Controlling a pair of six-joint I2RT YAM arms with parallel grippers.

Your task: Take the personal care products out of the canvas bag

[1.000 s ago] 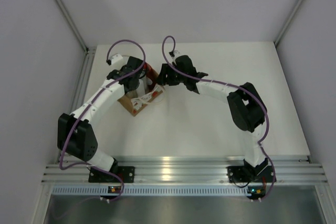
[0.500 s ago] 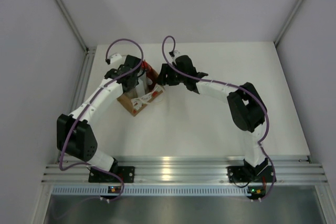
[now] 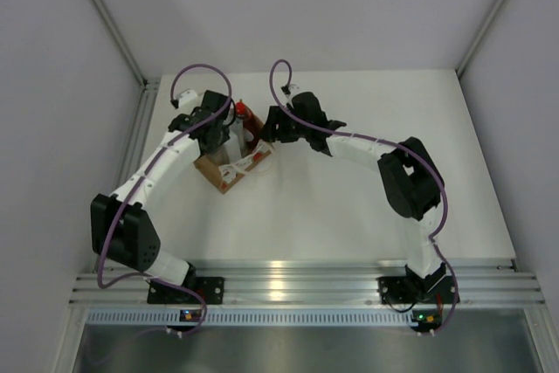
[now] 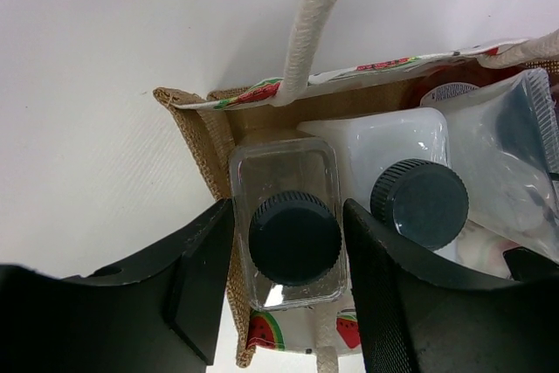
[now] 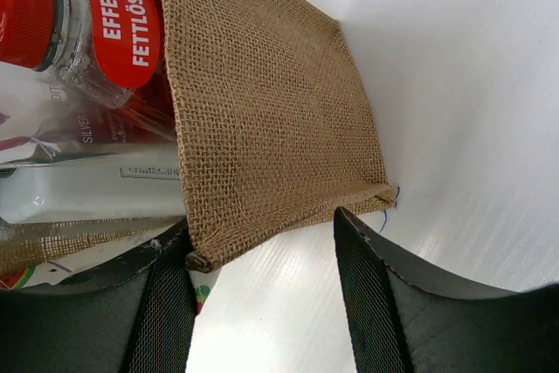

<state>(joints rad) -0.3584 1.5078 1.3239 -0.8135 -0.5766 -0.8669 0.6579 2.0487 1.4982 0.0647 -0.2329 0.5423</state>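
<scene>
Three bottles [image 4: 295, 238], one pouch [image 4: 515, 159], one bag [image 5: 262, 102]

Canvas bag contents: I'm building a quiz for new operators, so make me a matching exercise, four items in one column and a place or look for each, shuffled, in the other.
1 clear bottle
2 white bottle
3 red bottle
4 silvery pouch

A red label, white lettering
B between the left tool's fingers, at the canvas bag's end
C crinkled, beside the white bottle
D between clear bottle and pouch

Pairs: 1-B, 2-D, 3-A, 4-C
</scene>
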